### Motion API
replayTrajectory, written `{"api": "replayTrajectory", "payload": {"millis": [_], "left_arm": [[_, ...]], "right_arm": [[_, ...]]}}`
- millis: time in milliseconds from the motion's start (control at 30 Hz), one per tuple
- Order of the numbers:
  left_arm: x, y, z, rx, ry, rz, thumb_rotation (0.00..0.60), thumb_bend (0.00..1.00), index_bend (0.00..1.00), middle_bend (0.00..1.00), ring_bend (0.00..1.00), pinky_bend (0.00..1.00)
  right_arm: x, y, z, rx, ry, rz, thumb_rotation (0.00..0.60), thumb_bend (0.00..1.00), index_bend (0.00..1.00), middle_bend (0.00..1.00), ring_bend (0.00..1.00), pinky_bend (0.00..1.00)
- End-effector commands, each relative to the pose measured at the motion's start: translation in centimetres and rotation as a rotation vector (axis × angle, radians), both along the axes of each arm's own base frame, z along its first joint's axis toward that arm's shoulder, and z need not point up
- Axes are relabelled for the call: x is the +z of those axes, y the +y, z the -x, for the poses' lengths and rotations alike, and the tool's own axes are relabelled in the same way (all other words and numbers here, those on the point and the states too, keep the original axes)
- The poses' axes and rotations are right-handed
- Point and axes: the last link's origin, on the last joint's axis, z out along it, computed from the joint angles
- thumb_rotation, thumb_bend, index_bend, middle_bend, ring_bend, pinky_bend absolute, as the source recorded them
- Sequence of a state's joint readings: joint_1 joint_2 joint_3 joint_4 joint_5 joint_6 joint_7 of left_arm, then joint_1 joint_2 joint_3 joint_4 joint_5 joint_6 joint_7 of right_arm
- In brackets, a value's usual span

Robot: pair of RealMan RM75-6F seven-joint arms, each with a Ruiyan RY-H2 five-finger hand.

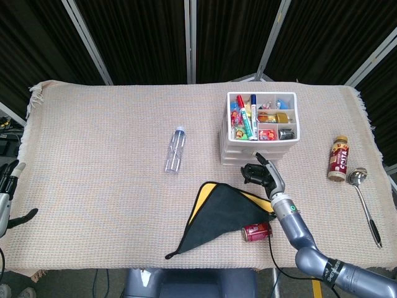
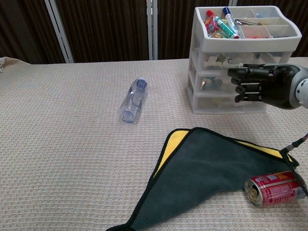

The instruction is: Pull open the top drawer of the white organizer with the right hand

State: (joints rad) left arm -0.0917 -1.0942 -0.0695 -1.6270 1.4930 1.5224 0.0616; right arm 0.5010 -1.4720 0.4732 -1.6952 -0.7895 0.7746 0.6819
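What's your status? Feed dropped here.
Right hand curled at white organizer front, grip unconfirmed. Top drawer closed. Left hand idle. Nothing blocking.
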Motion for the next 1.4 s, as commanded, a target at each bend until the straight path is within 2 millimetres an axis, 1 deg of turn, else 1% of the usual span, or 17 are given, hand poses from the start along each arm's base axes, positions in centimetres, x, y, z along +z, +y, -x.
{"api": "replayTrajectory", "payload": {"millis": [33, 233, 433, 633, 667, 767, 1067, 1400], "left_arm": [[0.0, 0.0, 0.0, 0.001, -0.001, 0.000, 0.600, 0.10, 0.00, 0.00, 0.00, 0.00], [0.0, 0.0, -0.1, -0.003, -0.001, 0.003, 0.600, 0.10, 0.00, 0.00, 0.00, 0.00], [0.0, -0.2, -0.2, -0.010, 0.000, 0.003, 0.600, 0.10, 0.00, 0.00, 0.00, 0.00], [-0.1, -0.1, -0.2, -0.009, 0.002, 0.005, 0.600, 0.10, 0.00, 0.00, 0.00, 0.00], [-0.1, -0.1, -0.2, -0.008, 0.002, 0.005, 0.600, 0.10, 0.00, 0.00, 0.00, 0.00], [-0.1, 0.0, -0.1, -0.005, 0.003, 0.008, 0.600, 0.10, 0.00, 0.00, 0.00, 0.00], [0.0, 0.0, -0.1, -0.004, 0.003, 0.008, 0.600, 0.10, 0.00, 0.00, 0.00, 0.00], [-0.1, 0.0, -0.2, -0.008, 0.003, 0.009, 0.600, 0.10, 0.00, 0.00, 0.00, 0.00]], "right_arm": [[0.0, 0.0, 0.2, -0.010, 0.018, 0.016, 0.600, 0.35, 0.18, 0.72, 0.74, 0.62], [0.2, 0.6, 0.6, -0.044, 0.046, 0.032, 0.600, 0.35, 0.18, 0.72, 0.74, 0.62], [0.3, 0.8, 0.9, -0.060, 0.048, 0.030, 0.600, 0.35, 0.18, 0.72, 0.74, 0.62], [0.3, 0.7, 0.5, -0.054, 0.031, 0.022, 0.600, 0.35, 0.18, 0.72, 0.74, 0.62], [0.2, 0.6, 0.1, -0.050, 0.006, 0.013, 0.600, 0.35, 0.18, 0.72, 0.74, 0.62], [0.1, 0.4, -0.1, -0.047, -0.036, -0.011, 0.600, 0.35, 0.18, 0.72, 0.74, 0.62], [-0.2, 0.1, -0.5, -0.044, -0.096, -0.049, 0.600, 0.36, 0.25, 0.72, 0.74, 0.62], [-0.2, 0.6, -0.4, -0.037, -0.117, -0.067, 0.600, 0.36, 0.28, 0.72, 0.74, 0.62]]}}
